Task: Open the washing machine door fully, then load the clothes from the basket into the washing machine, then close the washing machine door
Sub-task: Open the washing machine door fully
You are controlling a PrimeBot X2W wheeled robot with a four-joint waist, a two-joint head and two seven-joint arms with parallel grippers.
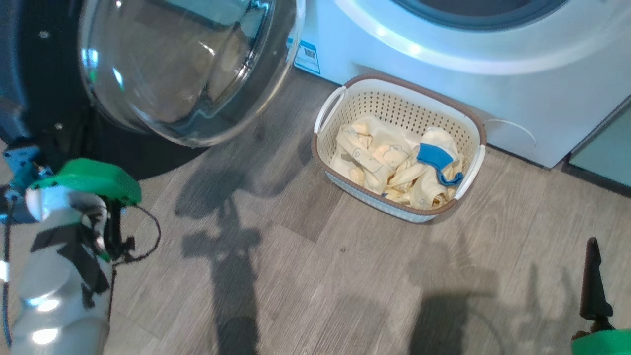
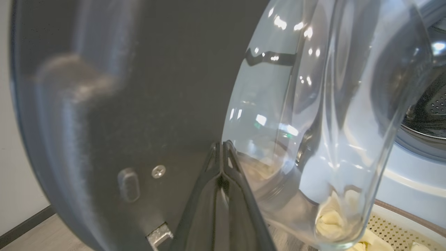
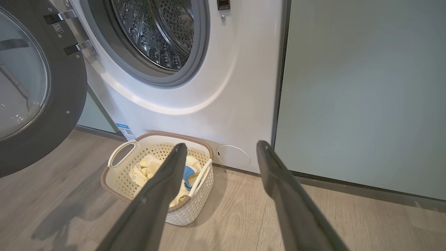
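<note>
Sitting beyond spread right jaws: basket [image 3: 120, 179]

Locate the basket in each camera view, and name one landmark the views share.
Head view: the basket stands right of centre, before the washing machine.
Left wrist view: its perforated wall, bottom right corner.
Right wrist view: lower left of centre, partly behind one finger of the right tool.
Shared landmark: the washing machine door, by its glass bowl.
</note>
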